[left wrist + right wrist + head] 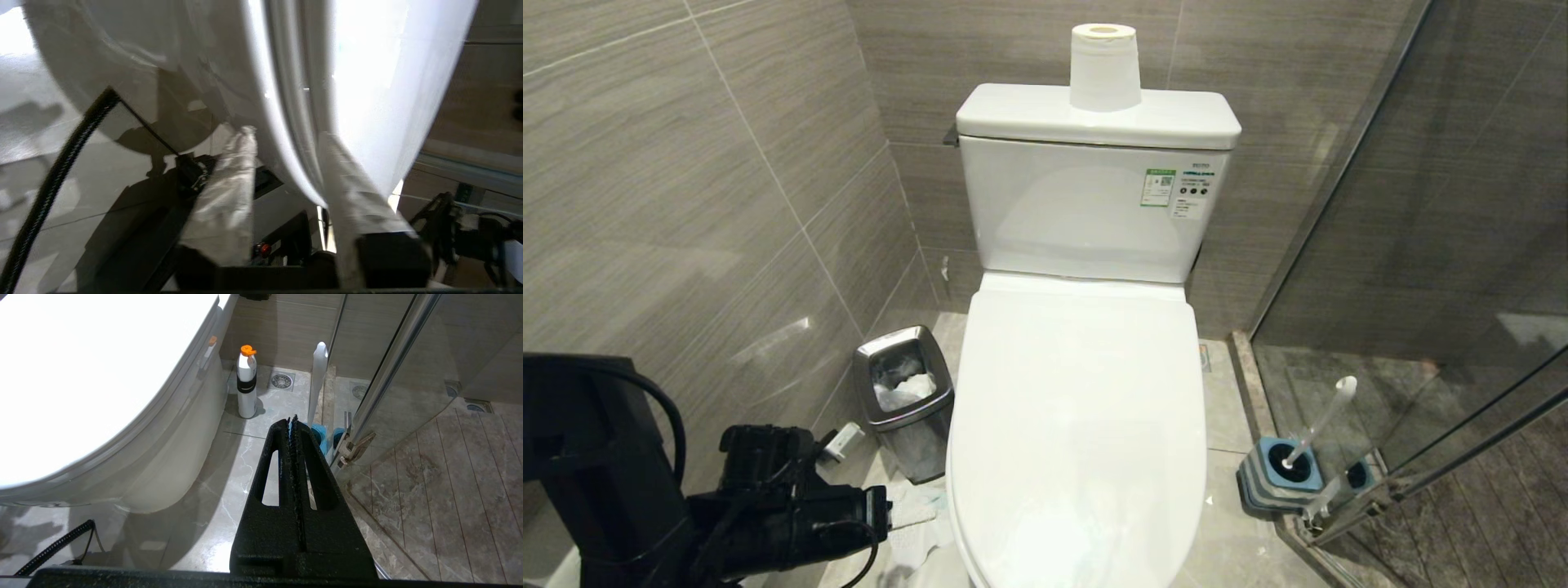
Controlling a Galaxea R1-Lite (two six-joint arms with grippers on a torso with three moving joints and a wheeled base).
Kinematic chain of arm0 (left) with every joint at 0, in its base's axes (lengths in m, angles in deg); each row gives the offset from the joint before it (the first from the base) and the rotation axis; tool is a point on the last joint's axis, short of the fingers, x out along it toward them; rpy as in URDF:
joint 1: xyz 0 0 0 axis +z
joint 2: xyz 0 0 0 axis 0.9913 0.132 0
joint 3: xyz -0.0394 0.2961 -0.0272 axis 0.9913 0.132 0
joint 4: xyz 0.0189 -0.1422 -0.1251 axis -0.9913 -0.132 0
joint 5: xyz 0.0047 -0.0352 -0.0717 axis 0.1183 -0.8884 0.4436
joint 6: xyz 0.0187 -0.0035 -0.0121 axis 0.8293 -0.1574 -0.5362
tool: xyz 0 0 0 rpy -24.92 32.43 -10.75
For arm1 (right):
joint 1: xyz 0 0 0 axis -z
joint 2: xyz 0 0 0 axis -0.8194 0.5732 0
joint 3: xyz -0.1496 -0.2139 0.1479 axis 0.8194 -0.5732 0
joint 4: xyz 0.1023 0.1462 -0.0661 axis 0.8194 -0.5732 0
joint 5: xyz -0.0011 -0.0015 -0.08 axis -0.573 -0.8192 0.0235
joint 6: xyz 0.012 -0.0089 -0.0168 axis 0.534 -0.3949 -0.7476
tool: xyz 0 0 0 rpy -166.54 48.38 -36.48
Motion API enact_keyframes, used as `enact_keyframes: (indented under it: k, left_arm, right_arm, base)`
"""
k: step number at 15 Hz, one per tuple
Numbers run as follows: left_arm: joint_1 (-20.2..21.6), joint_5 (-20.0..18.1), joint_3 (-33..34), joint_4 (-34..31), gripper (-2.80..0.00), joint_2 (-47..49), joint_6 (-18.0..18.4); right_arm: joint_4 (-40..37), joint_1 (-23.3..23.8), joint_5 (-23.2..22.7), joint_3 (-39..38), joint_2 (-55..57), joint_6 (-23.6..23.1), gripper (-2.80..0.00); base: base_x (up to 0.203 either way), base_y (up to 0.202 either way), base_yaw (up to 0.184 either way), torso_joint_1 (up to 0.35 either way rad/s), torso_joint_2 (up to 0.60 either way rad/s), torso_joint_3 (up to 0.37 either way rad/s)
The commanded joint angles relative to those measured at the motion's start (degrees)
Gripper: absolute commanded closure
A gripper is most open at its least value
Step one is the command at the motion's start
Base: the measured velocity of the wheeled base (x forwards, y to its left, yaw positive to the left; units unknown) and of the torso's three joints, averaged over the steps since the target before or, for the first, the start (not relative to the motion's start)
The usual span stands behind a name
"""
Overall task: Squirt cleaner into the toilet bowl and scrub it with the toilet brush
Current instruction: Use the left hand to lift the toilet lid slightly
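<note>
Left end effector (286, 139) is beside the toilet bowl (359, 81) rim, fingers parted.

With the lid (1078, 425) down, we cannot see inside the toilet bowl (171, 457), and the head view cuts off its front edge. The toilet brush (1319, 425) hides its bristles in the holder (1278, 482); in the right wrist view the right gripper (292, 418) covers most of that holder. The left gripper (286, 163) shows blurred at the lid's rim, so we cannot tell whether its fingers (229, 192) touch it. The sticker (1176, 189) on the tank is too small to read.
</note>
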Motion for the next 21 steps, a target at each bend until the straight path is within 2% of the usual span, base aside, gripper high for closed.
enact_keyframes:
  k: [1,2,5,9,11,12,14,16,17,19,21]
  left_arm:
    - [0.3,-3.1,0.2,0.5,-2.8,-0.1,-0.3]
    - [0.2,-3.2,0.1,0.5,-2.8,-0.1,-0.8]
    - [0.2,-3.2,-0.4,1.2,-2.8,-0.2,-6.3]
    - [-0.1,-3.4,-0.5,4.7,-2.8,-0.1,-19.3]
    - [-0.4,-4.8,-1.3,5.2,-2.8,-0.4,-25.9]
    - [-0.4,-6.0,-1.4,5.2,-2.8,-0.6,-27.4]
    - [-0.4,-8.7,-0.9,5.7,-2.8,-0.9,-27.1]
    - [-0.4,-9.0,-0.6,7.0,-2.8,-1.0,-26.7]
    - [-0.5,-9.0,-0.6,7.2,-2.8,-0.9,-24.9]
    - [-1.4,-9.1,0.6,6.9,-2.8,-0.8,-18.7]
    - [-1.8,-9.8,1.4,6.7,-2.8,-0.6,-16.3]
  right_arm:
    - [0.0,0.0,0.0,-0.1,0.0,0.0,0.0]
    - [0.0,0.0,0.0,-0.1,0.0,0.0,0.0]
    - [0.0,0.0,0.0,-0.1,0.0,0.0,0.0]
    - [0.0,0.0,0.0,-0.1,0.0,0.0,0.0]
    - [0.0,0.0,0.0,-0.1,0.0,0.0,0.0]
    - [0.0,0.0,0.0,-0.1,0.0,0.0,0.0]
    - [0.0,0.0,0.0,-0.1,0.0,0.0,0.0]
    - [0.0,0.0,0.0,-0.1,0.0,0.0,0.0]
    - [0.0,0.0,0.0,-0.1,0.0,0.0,0.0]
    - [0.0,0.0,0.0,-0.1,0.0,0.0,0.0]
    - [0.0,0.0,0.0,-0.1,0.0,0.0,0.0]
  base:
    - [0.0,0.0,0.0,0.0,0.0,0.0]
    - [0.0,0.0,0.0,0.0,0.0,0.0]
    - [0.0,0.0,0.0,0.0,0.0,0.0]
    - [0.0,0.0,0.0,0.0,0.0,0.0]
    - [0.0,0.0,0.0,0.0,0.0,0.0]
    - [0.0,0.0,0.0,0.0,0.0,0.0]
    - [0.0,0.0,0.0,0.0,0.0,0.0]
    - [0.0,0.0,0.0,0.0,0.0,0.0]
    - [0.0,0.0,0.0,0.0,0.0,0.0]
    - [0.0,0.0,0.0,0.0,0.0,0.0]
    - [0.0,0.0,0.0,0.0,0.0,0.0]
